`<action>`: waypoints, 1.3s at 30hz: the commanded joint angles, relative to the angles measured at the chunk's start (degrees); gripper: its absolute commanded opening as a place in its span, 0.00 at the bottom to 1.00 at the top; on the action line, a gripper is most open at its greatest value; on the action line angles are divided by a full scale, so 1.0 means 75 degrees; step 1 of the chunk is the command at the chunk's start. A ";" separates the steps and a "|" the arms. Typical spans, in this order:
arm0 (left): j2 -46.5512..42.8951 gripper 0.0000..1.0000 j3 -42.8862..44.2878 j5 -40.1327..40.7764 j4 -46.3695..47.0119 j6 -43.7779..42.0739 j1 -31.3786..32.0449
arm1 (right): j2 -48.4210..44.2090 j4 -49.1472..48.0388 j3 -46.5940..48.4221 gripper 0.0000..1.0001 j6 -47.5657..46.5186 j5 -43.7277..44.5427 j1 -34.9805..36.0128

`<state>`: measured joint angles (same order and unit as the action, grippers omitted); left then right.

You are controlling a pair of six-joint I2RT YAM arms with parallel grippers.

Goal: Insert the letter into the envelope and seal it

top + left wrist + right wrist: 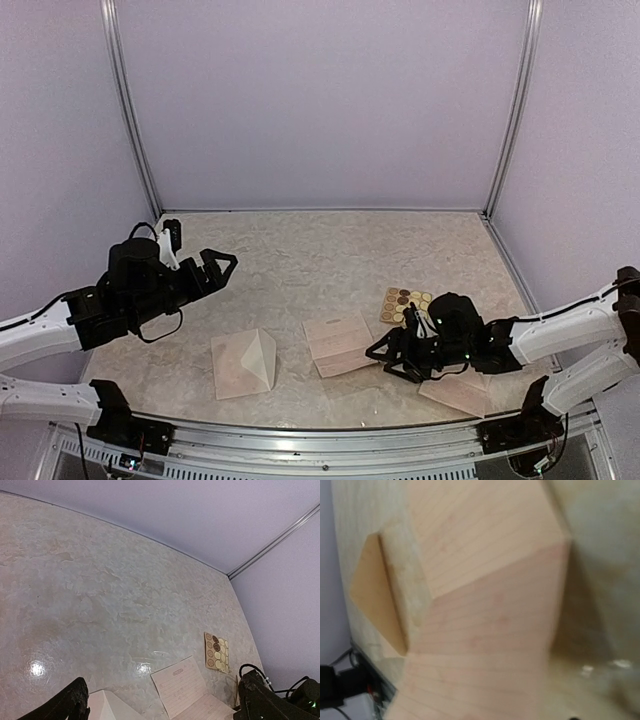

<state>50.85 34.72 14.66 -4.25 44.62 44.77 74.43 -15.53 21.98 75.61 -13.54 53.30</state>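
One envelope (pixel 243 365); two lined sheets (pixel 340 345) (pixel 458 392); one sheet of round stickers (pixel 405 305); one table (pixel 300 250)

A pale lilac matte back wall (pixel 320 100) stands well beyond the left gripper (pixel 222 268) and the right gripper (pixel 380 360). A left side wall (pixel 50 150) of the same lilac rises outward of the left gripper, and a matching right side wall (pixel 590 130) rises outward of the right one. Slim silver aluminium posts (pixel 130 120) mark the two far corners. Beneath both grippers spreads a glossy beige marbled tabletop (pixel 330 260). Behind them, along its near edge, runs a ribbed silver metal rail (pixel 320 440). Just ahead of the left gripper, small white glare spots (pixel 36 668) shine on the tabletop.
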 commanded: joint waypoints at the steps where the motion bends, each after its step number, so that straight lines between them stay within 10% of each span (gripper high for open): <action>1: -0.0135 0.99 -0.0036 0.0085 0.0126 0.0030 0.0065 | 0.0528 -0.0988 0.0404 0.63 0.0304 -0.0190 0.0135; 11: -0.0135 0.99 -0.0030 0.0108 0.0045 0.0003 0.0065 | 0.0843 -0.0724 0.0726 0.00 0.0299 0.0021 0.0132; 25: -0.0013 0.99 0.0146 -0.2015 0.1384 -0.1323 0.0065 | -0.0618 0.1733 0.2851 0.00 -0.4020 0.0419 0.0121; 39: 0.0692 0.99 0.1167 -0.4713 0.0790 -0.2666 0.0065 | -0.0861 0.3869 0.5141 0.00 -0.6994 -0.3131 0.0123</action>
<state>55.42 41.43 -14.59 3.33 28.14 44.99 69.06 7.55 57.58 29.78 -27.57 53.93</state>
